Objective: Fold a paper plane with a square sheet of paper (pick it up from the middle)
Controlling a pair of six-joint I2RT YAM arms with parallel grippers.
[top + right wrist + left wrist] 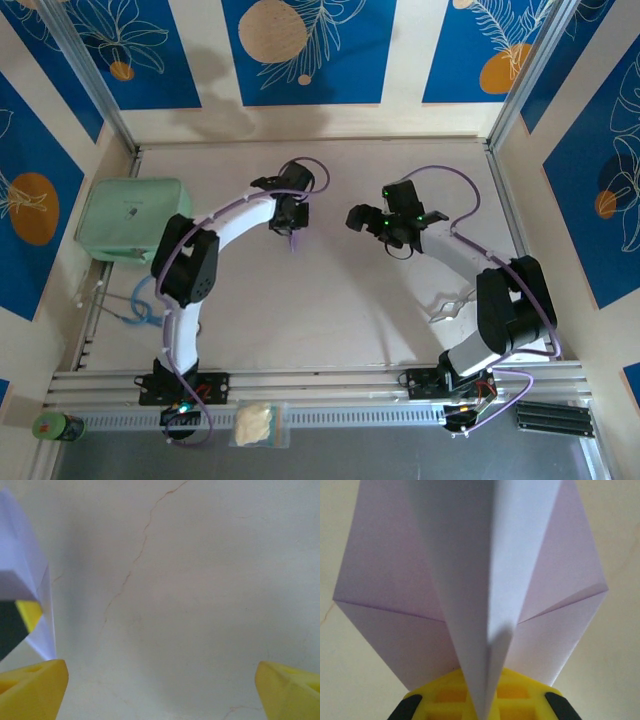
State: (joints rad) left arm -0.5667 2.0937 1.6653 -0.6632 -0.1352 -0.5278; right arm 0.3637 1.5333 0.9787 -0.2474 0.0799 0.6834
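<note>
No legible text, brand, number or sign in any of the three views. The mint-green box [130, 220] carries a small dark mark on its lid, too small to read. The green-topped can [58, 427] at the near-left corner has a printed wrap; its lettering is unresolved.
</note>
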